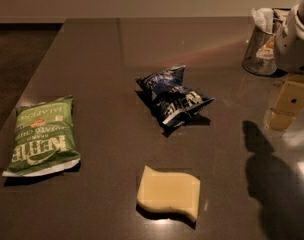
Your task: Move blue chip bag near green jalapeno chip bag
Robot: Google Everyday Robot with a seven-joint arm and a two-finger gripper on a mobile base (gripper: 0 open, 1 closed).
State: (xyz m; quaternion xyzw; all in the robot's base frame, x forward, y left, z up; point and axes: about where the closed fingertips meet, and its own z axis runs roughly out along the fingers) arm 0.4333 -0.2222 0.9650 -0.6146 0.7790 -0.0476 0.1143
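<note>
At the far right edge, above the table (97,54): gripper (288,106), pale and amber, hanging off a white arm, touching nothing. Spread or pressed together: cannot tell from this angle. Nothing seen in its hold. Below it, only a dark shadow (272,179) on the glossy top. Behind it, toward the far right corner, a metal cup (259,51) stuffed with something white.

Further out, near the table's middle: blue chip bag (174,98), crumpled, lying on the surface, well apart from the gripper and untouched. In front of that, toward the near edge, a pale yellow sponge (168,193), apart from both bags. Over at the left edge: green jalapeno chip bag (42,136), flat, lettering upside down to this view, well apart from the blue chip bag, with bare table between.

Judging by this layout, nothing of the task done yet. Left to do: reach the blue chip bag, grasp it, bring it leftward, set it down just beside the green jalapeno chip bag, keeping clear of the sponge.
</note>
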